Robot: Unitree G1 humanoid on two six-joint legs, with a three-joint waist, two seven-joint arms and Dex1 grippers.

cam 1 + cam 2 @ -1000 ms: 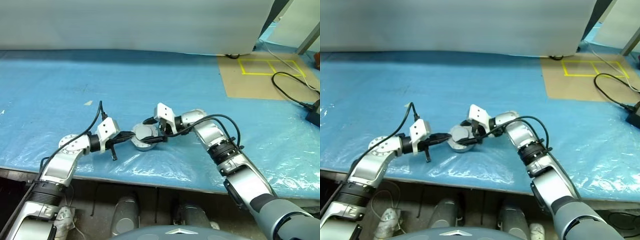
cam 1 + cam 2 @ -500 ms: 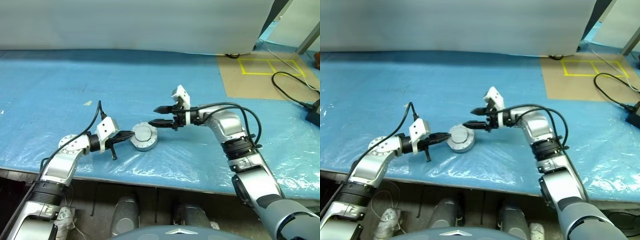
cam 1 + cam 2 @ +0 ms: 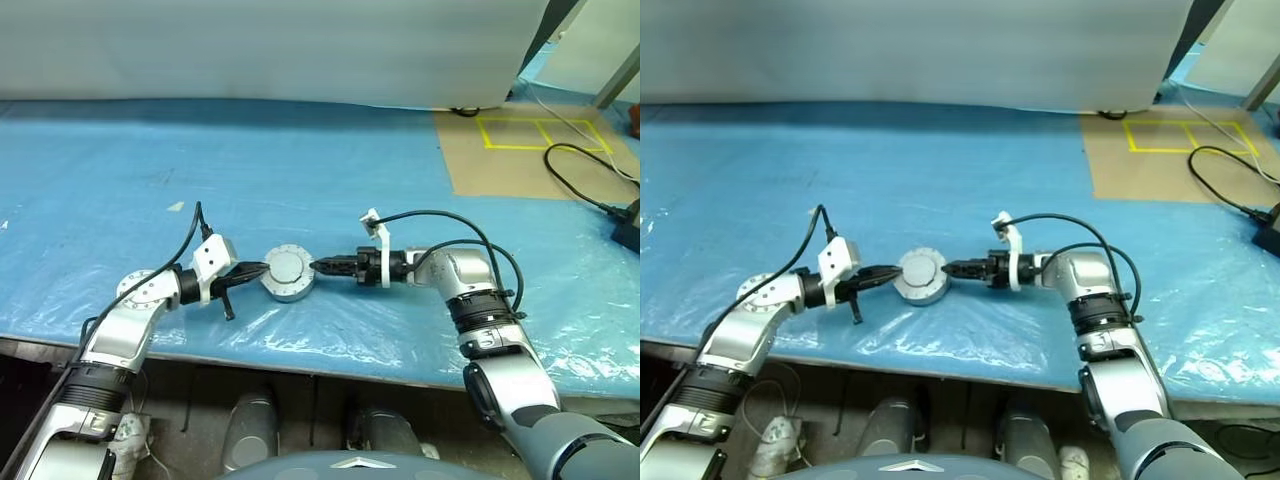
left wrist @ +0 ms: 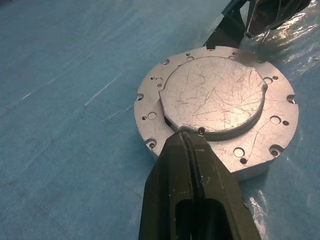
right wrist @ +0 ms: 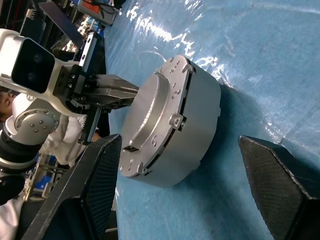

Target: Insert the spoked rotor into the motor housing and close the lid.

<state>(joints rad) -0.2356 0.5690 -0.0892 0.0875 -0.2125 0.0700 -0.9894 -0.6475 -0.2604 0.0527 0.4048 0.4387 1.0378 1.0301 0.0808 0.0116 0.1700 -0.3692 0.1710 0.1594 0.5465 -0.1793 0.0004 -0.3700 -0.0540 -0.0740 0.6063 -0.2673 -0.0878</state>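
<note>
The motor housing (image 3: 289,273) is a round silver disc lying flat on the blue sheet near the table's front edge. Its lid (image 4: 215,95), a scratched silver plate ringed with small holes, sits on top. The spoked rotor is out of view. My left gripper (image 3: 256,269) is shut, and its tips (image 4: 187,135) touch the housing's left rim. My right gripper (image 3: 318,266) lies level at the housing's right side, pointing at it. It is open, with one finger (image 5: 95,190) on each side and the side wall (image 5: 195,125) of the housing just beyond the tips.
A brown board (image 3: 520,150) marked with yellow tape lies at the back right, with black cables (image 3: 590,195) trailing over it. A pale sheet hangs behind the table. The table's front edge (image 3: 330,365) runs just below the housing.
My right gripper has come off the top of the housing, rolled over, and swung right to a spot beside it. The left gripper and the housing have stayed put.
</note>
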